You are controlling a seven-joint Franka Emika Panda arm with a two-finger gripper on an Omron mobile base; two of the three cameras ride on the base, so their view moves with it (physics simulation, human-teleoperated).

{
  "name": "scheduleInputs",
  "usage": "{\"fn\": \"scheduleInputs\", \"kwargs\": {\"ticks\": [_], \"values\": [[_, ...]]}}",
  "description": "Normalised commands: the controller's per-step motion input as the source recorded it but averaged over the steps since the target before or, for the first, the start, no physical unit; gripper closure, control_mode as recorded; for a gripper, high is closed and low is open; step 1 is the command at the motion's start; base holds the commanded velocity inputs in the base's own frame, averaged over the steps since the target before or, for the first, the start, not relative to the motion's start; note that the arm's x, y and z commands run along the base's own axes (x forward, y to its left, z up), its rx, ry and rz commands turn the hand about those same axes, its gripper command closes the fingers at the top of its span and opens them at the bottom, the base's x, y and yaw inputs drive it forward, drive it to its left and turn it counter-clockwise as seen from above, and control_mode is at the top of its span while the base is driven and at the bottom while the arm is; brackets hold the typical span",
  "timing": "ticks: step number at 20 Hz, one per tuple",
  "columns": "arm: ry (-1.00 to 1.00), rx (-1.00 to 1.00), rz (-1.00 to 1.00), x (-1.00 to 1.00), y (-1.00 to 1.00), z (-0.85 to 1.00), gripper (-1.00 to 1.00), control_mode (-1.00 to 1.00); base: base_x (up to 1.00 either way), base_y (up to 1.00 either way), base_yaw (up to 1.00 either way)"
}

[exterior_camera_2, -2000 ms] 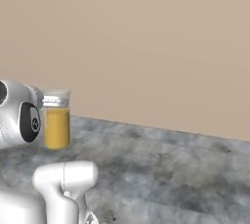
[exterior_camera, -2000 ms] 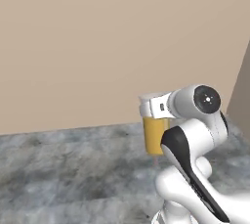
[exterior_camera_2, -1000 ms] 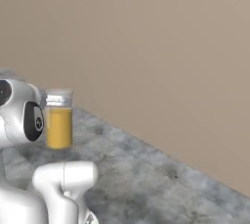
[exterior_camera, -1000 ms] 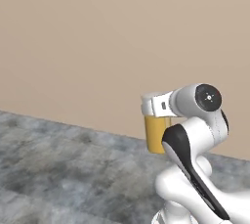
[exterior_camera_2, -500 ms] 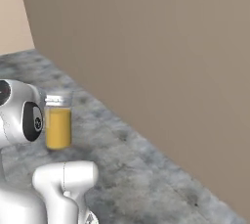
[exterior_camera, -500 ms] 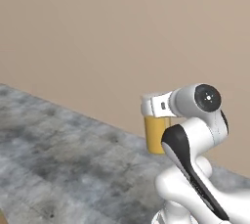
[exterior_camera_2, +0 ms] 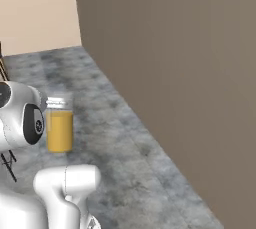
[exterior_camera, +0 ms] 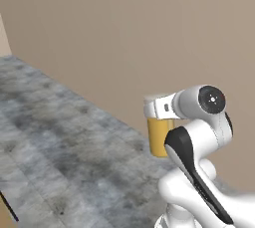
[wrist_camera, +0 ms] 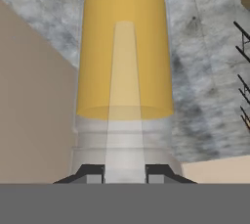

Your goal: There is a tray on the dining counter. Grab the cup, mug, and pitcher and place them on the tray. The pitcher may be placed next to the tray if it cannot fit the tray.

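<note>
The pitcher (wrist_camera: pixel 124 71), clear glass with orange juice in its lower part, hangs in the air above the grey mottled floor (exterior_camera: pixel 60 142), carried upright in front of the arm's wrist (exterior_camera: pixel 199 100). The gripper (wrist_camera: pixel 125 171) pinches the pitcher's clear handle between its two dark fingertips (wrist_camera: pixel 90 171). Just beyond the pitcher stands a plain tan wall (exterior_camera_2: pixel 175 73). Behind the pitcher, the floor runs along the foot of this wall.
</note>
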Motion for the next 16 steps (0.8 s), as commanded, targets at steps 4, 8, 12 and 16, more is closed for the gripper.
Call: {"fn": "scheduleInputs", "kwargs": {"ticks": [4,8,12,16], "values": [[0.0,0.0,0.0,0.0,0.0,0.0,1.0,1.0,0.63,-0.36,0.45],[0.0,0.0,0.0,0.0,0.0,0.0,1.0,1.0,0.77,-0.37,0.38],[0.0,0.0,0.0,0.0,0.0,0.0,1.0,1.0,0.88,-0.32,0.34],[0.0,0.0,0.0,0.0,0.0,0.0,1.0,1.0,0.89,-0.25,0.34]]}}
